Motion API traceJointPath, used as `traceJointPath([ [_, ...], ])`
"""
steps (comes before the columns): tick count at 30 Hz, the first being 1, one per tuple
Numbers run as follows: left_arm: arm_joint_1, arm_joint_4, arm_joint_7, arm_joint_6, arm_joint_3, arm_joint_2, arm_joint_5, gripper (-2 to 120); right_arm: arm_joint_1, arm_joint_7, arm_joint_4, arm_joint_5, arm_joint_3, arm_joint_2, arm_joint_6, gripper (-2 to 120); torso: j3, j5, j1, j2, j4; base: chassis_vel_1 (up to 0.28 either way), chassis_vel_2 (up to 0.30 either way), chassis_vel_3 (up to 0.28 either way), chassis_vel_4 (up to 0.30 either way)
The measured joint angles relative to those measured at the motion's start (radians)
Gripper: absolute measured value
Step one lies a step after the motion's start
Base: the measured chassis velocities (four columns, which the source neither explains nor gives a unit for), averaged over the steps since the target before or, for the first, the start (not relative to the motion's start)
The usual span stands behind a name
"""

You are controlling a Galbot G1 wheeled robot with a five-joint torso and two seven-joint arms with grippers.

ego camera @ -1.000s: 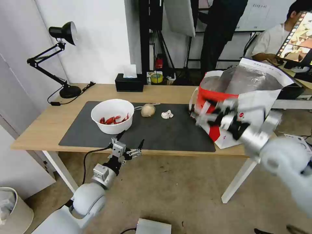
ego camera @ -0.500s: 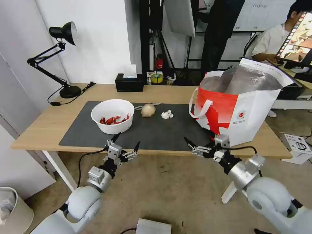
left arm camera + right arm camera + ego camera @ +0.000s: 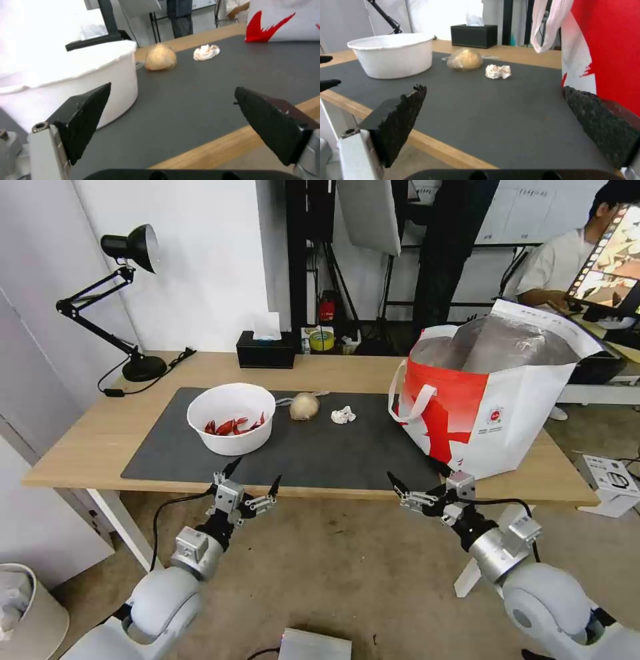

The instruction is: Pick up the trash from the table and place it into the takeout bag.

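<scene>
Both our hands wait low at the front edge of the worktop [image 3: 100, 437], wide open and holding nothing.

The white bowl [image 3: 231, 418] of red shells, the beige lump [image 3: 303, 406] and the crumpled tissue [image 3: 343, 415] sit on the mat; the takeout bag [image 3: 490, 393] stands to our right. Tip the bowl while lifting and shells could spill. Our left hand [image 3: 250, 487] is nearest it; our right hand [image 3: 421, 483] could bump the bag.

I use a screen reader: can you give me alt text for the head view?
Two open grippers, left and right, hover at a desk's near edge. On its grey mat sit a white bowl, a beige lump, a tissue and a red-and-white bag.
</scene>
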Motion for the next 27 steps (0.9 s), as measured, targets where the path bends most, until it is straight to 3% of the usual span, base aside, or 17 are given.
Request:
traceJointPath([
  [10, 0.048, 0.016, -0.009, 0.024, -0.060, 0.007, 0.021, 100, -0.034, 0.026, -0.013, -0.014, 0.004, 0.008, 0.030, 100, 0.000, 0.0000, 0.000, 0.000, 0.0000, 0.000, 0.000, 0.000, 0.000],
  [27, 0.060, 0.016, -0.007, 0.023, -0.088, 0.011, 0.013, 100, -0.020, 0.057, -0.029, -0.030, -0.005, 0.009, 0.038, 100, 0.000, 0.0001, 0.000, 0.000, 0.0000, 0.000, 0.000, 0.000, 0.000],
])
